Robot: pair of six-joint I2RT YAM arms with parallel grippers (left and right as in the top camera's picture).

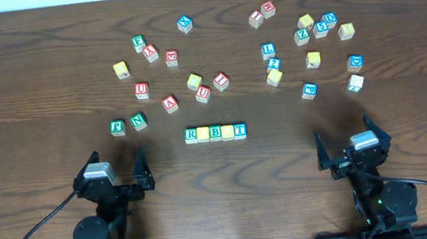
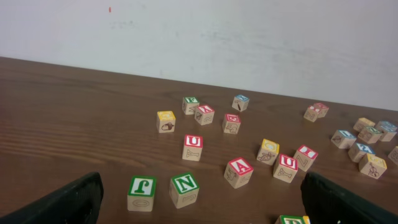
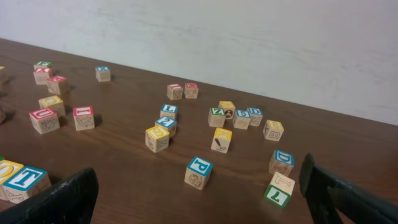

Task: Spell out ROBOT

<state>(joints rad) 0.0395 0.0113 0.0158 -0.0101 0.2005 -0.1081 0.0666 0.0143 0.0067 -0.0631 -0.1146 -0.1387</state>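
Cubes (image 1: 215, 133) lie touching in a row at near centre, between left gripper (image 1: 114, 160) and right gripper (image 1: 345, 131), both released and empty; loose blocks (image 1: 172, 58) scatter farther off.

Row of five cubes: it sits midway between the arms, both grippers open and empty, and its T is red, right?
No: the T ending the row is blue, not red, as the overhead view shows. The rest holds: it sits midway between the arms, and the left gripper and right gripper are open and empty.
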